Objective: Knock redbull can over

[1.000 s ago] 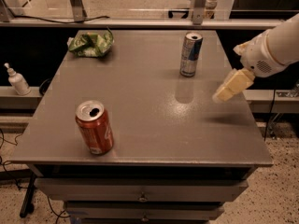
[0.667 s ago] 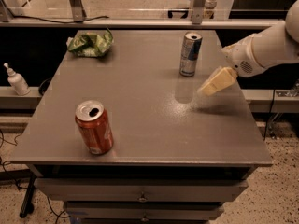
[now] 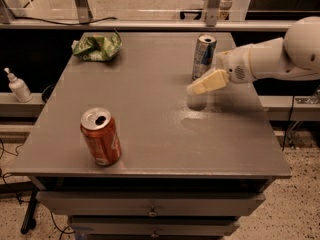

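Observation:
The redbull can (image 3: 203,55) is a slim silver and blue can standing upright at the back right of the grey table (image 3: 150,109). My gripper (image 3: 195,88) has cream fingers and reaches in from the right on a white arm (image 3: 280,56). Its tip is just in front of and below the can's base, very near it; I cannot tell whether it touches.
A wider red soda can (image 3: 100,136) stands upright at the front left. A crumpled green bag (image 3: 97,46) lies at the back left. A white pump bottle (image 3: 18,85) stands on a shelf left of the table. Drawers sit under the table's front edge.
My gripper has moved left and toward the redbull can, from the table's right side to just in front of it. The can still stands upright.

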### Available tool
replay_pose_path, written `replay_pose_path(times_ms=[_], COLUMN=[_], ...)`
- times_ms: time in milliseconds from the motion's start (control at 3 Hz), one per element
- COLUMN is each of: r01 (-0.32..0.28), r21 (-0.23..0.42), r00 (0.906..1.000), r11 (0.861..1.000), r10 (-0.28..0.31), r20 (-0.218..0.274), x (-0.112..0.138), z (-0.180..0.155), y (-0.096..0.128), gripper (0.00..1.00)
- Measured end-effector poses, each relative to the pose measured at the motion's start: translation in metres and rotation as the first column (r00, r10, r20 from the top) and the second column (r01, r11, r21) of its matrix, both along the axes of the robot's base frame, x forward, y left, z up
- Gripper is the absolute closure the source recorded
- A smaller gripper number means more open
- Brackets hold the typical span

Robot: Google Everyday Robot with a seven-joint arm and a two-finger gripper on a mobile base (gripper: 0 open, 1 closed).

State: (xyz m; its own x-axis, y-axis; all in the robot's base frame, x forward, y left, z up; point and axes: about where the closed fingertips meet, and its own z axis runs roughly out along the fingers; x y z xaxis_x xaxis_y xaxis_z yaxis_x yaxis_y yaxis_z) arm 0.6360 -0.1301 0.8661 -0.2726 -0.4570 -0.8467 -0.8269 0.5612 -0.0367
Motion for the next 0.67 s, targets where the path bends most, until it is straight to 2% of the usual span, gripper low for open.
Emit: replay_pose_path(times_ms=[333,667], r01=[-0.065,-0.153], r21=[0.125,0.200], r00=[0.9974,0.9847], r11=[0.990,0.968], r10=[0.060,0.132], r20=[0.041,0.113], x=[0.005,0.002], z=[0.007,0.026], y=[0.022,0.039], gripper=[0.00,0.00])
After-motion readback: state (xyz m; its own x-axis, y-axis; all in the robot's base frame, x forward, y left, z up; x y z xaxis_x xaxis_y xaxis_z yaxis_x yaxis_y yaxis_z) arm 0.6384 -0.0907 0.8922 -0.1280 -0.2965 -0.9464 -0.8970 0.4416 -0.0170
